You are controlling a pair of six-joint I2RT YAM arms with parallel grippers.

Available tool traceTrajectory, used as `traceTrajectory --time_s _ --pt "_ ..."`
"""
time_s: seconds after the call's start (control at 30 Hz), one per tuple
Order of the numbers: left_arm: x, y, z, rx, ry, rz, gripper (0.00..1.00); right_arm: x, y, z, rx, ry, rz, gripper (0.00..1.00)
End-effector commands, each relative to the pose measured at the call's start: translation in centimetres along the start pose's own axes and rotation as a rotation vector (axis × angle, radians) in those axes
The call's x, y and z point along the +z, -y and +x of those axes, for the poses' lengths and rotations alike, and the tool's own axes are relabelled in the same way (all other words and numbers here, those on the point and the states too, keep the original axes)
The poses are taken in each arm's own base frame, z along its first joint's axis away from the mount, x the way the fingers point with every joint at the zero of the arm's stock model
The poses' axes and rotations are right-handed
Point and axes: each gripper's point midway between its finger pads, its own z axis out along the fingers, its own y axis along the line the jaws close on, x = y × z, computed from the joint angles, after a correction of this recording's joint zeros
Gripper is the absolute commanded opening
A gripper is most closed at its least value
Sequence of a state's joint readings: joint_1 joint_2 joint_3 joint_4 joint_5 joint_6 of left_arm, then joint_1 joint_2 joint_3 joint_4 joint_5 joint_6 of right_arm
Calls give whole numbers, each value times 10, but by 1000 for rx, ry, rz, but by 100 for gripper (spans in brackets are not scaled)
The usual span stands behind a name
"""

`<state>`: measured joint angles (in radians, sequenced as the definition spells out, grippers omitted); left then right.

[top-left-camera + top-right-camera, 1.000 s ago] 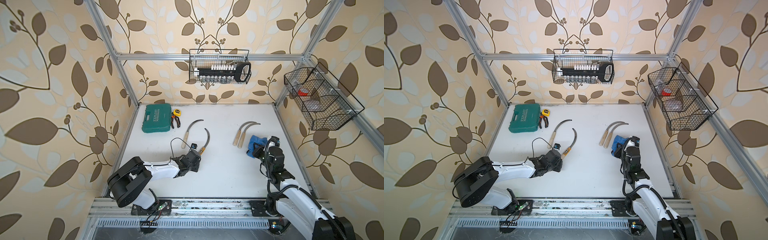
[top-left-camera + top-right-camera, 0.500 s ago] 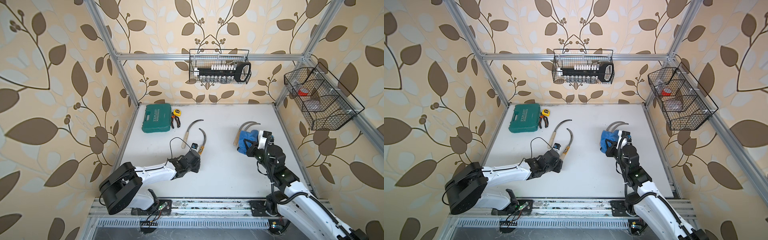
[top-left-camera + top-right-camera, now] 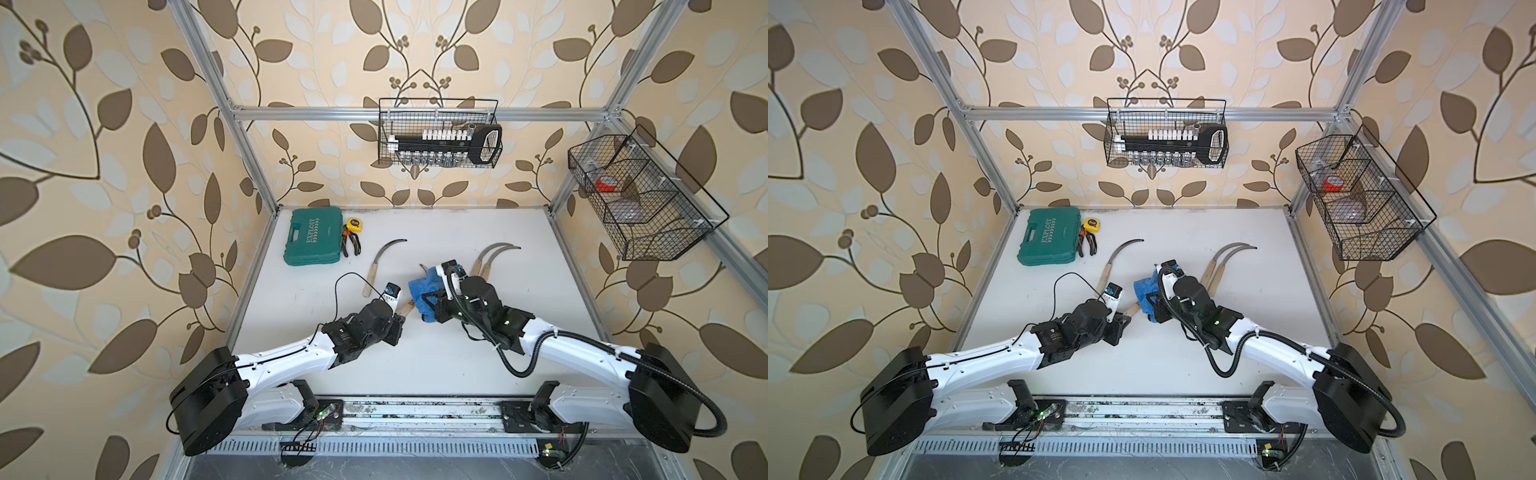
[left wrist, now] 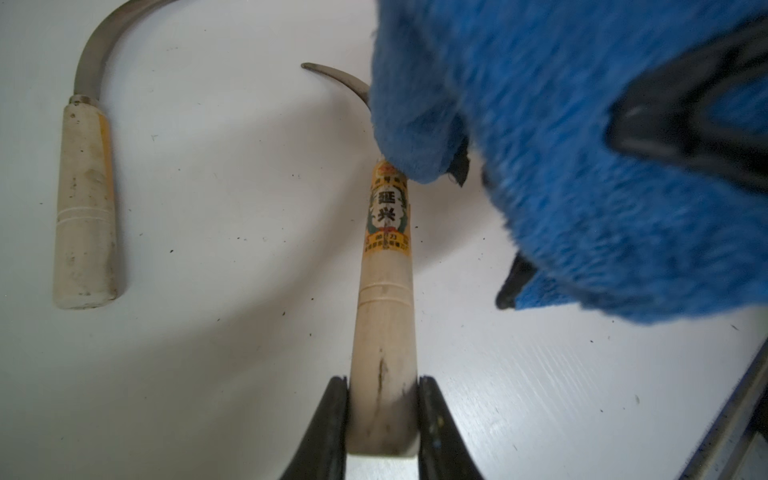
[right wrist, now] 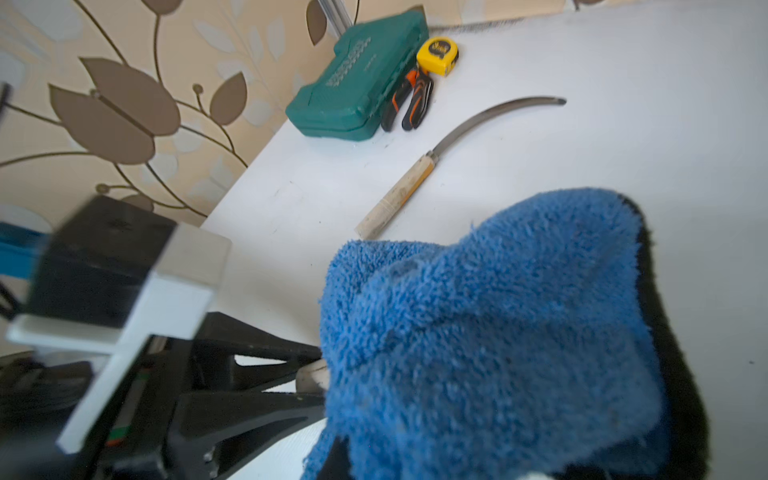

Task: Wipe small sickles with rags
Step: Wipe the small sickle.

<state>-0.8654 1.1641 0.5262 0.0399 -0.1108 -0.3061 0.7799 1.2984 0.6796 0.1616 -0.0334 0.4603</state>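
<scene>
My left gripper [image 4: 383, 380] is shut on the butt of one small sickle's pale wooden handle [image 4: 384, 291], seen in both top views at mid-table [image 3: 405, 309]. The blue rag [image 3: 424, 291] hangs bunched from my shut right gripper [image 3: 1154, 307] and covers that sickle's blade. Only the blade tip [image 4: 336, 77] pokes out past the rag [image 4: 561, 145]. The rag [image 5: 498, 332] hides my right jaws in the right wrist view. Another sickle [image 3: 382, 264] lies flat to the left, and a pair of sickles [image 3: 490, 259] lies behind the right arm.
A green tool case [image 3: 316, 243], orange-handled pliers [image 3: 351, 245] and a yellow tape measure [image 3: 354, 224] sit at the back left corner. Wire baskets hang on the back wall [image 3: 438, 139] and the right wall [image 3: 640, 199]. Aluminium frame posts edge the white table [image 3: 415, 365].
My right arm swung left from the pair of sickles, carrying the rag onto the blade of the sickle my left gripper holds. The left gripper finished closing on the handle.
</scene>
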Motion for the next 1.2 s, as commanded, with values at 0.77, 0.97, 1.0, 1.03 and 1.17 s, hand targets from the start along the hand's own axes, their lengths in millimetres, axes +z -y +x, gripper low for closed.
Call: traceTrajectory --time_s 0.77,0.97,1.0,1.03,1.17 --pt "12 12 -15 60 64 38 0 62 -11 36 -41 -210 -119 0" --pt "11 12 -15 57 64 41 0 84 56 34 71 -224 14 0" --pt "11 12 -15 57 66 38 0 85 56 33 68 -226 15 0" --pt "11 11 -14 57 65 34 0 85 52 34 66 -228 4 0" --pt "9 9 -15 57 73 26 0 80 21 35 5 -225 -33 0"
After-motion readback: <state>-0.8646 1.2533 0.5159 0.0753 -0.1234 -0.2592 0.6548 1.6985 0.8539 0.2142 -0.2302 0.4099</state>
